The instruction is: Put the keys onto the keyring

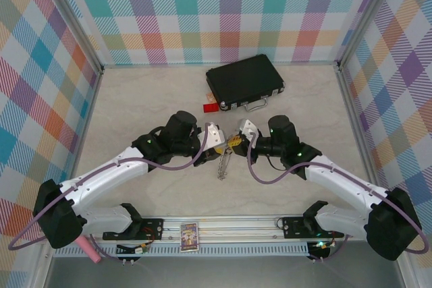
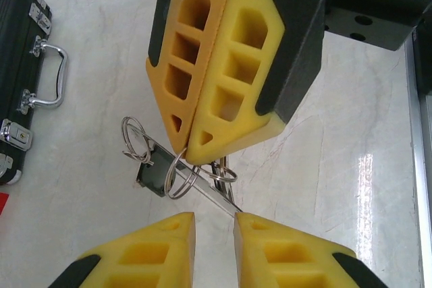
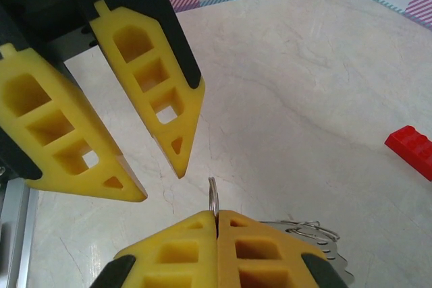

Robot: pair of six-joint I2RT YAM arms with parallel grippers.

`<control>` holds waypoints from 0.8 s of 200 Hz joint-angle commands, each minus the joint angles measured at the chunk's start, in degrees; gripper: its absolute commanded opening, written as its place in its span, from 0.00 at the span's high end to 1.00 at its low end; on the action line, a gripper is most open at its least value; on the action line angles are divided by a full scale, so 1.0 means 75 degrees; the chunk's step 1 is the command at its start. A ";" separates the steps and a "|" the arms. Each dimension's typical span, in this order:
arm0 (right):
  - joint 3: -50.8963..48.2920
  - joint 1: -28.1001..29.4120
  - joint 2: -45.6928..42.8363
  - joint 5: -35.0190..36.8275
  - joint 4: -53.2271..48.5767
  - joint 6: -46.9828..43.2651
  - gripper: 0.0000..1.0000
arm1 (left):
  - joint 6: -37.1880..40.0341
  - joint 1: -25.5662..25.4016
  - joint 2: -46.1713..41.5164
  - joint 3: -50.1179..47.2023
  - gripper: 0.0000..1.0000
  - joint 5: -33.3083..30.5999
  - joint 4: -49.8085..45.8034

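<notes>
Above the surface [image 1: 135,112], in front of the case [image 1: 244,82], the right gripper [image 3: 216,215] is seen with its fingers pressed together on a thin ring [image 3: 212,193], so that it is kept upright and steady. The left gripper [image 2: 214,217] faces it with fingers apart, probably to take the key [image 2: 152,172] hanging beside.

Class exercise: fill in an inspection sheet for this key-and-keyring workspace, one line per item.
Surface: pale marbled table.
Job's things: dark-headed key between the grippers; keyring, nubbed rim beside the right fingers.
Clutter: black case and red toy brick at the far side.
Grippers: left gripper open; right gripper shut on a thin wire ring.
Cables: purple cables looping by each arm.
Surroundings: plaid walls.
</notes>
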 commanded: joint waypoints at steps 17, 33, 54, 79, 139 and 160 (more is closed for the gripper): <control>0.0343 0.0180 0.0069 -0.0052 -0.0037 -0.0328 1.00 | 0.0392 0.0030 -0.0193 -0.0199 0.79 0.0029 0.0389; 0.0347 0.0210 0.0040 -0.0093 -0.0038 -0.0328 1.00 | 0.0410 0.0026 -0.0161 -0.0195 0.79 -0.0039 0.0392; 0.0334 0.0239 -0.0023 -0.0185 -0.0004 -0.0319 1.00 | 0.0384 0.0030 -0.0110 -0.0217 0.79 -0.0010 0.0725; 0.0308 0.0268 -0.0093 -0.0265 0.0041 -0.0296 1.00 | 0.0364 0.0024 -0.0022 -0.0188 0.79 0.0053 0.0739; 0.0290 0.0301 -0.0159 -0.0292 0.0068 -0.0284 1.00 | 0.0405 0.0034 0.0150 -0.0065 0.81 0.0214 0.0520; 0.0272 0.0306 -0.0203 -0.0292 0.0080 -0.0284 1.00 | 0.0408 0.0022 0.0172 -0.0055 0.81 0.0252 0.0524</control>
